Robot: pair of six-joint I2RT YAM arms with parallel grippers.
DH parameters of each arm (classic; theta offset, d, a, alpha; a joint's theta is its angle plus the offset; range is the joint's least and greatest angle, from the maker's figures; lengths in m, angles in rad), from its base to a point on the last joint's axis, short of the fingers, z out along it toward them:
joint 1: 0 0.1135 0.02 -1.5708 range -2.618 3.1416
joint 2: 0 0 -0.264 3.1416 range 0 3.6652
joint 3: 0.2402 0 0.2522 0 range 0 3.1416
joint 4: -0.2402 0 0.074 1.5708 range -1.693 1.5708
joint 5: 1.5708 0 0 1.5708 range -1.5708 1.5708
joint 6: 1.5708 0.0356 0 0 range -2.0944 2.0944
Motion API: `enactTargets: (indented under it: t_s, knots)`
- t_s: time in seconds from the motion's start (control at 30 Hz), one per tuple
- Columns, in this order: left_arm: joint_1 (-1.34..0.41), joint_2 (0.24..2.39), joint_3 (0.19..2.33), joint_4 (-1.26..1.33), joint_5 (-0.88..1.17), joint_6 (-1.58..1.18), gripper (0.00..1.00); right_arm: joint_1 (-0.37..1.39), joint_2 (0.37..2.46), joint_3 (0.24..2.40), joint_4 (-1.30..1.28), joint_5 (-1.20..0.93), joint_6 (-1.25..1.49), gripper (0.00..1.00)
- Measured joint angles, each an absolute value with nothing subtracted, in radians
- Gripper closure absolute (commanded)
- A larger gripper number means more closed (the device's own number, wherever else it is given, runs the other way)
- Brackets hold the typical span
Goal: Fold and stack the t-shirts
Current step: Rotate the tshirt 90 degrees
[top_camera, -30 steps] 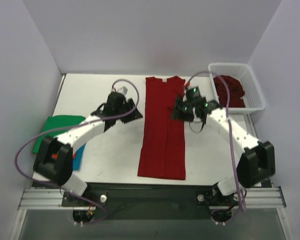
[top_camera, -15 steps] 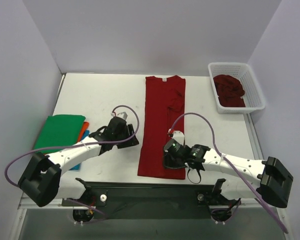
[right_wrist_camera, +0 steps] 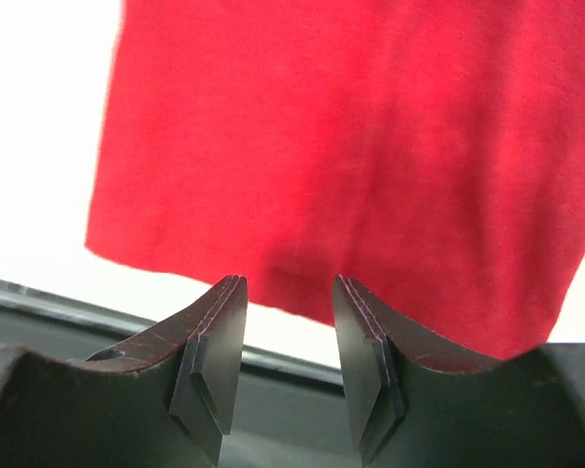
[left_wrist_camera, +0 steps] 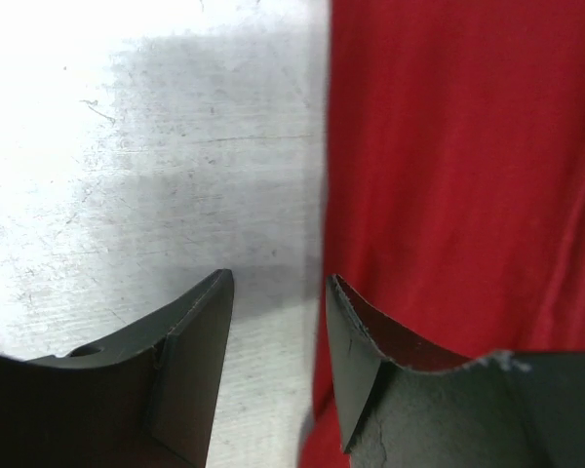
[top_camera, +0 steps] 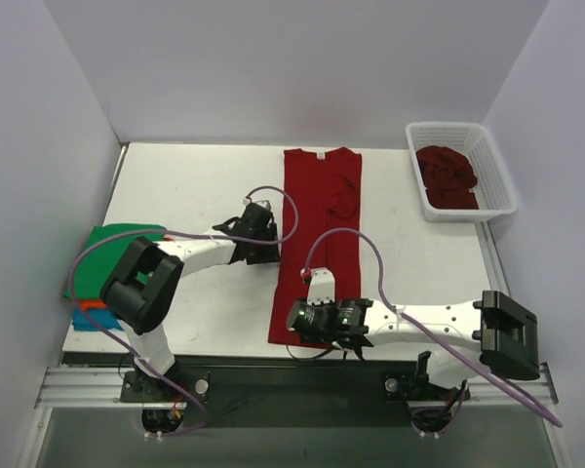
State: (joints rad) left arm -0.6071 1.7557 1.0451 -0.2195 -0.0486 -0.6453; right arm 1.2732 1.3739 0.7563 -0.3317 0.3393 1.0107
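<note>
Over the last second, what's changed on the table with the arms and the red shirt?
The right gripper swung from the upper right of the red shirt down to its near hem and hovers there open. The left gripper moved in to the shirt's left edge, also open. Neither holds anything. Shirt, green stack and basket stayed put.

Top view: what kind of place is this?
Probably a robot test cell in a lab: two robot arms at a white table, plain walls closing it in, a red shirt laid flat beside a basket.
</note>
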Motion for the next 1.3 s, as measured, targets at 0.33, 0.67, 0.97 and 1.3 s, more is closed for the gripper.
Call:
enactTargets:
  t_s: [0.33,0.67,0.97,1.3]
  knots:
    - [-0.607,1.853,1.119,-0.203,-0.059,-0.609,0.58,1.352,1.546,0.980,-0.360,0.423,0.985,0.60]
    - [-0.607,1.895,1.145,-0.160,-0.052,-0.599,0.88,1.353,1.711,1.041,-0.270,0.380,0.910,0.63]
    - [-0.607,1.898,1.147,-0.159,-0.049,-0.598,1.00,1.363,1.784,1.044,-0.208,0.339,0.902,0.88]
    - [-0.598,1.907,1.163,-0.168,-0.049,-0.598,1.00,1.390,1.684,0.969,-0.220,0.324,0.940,0.94]
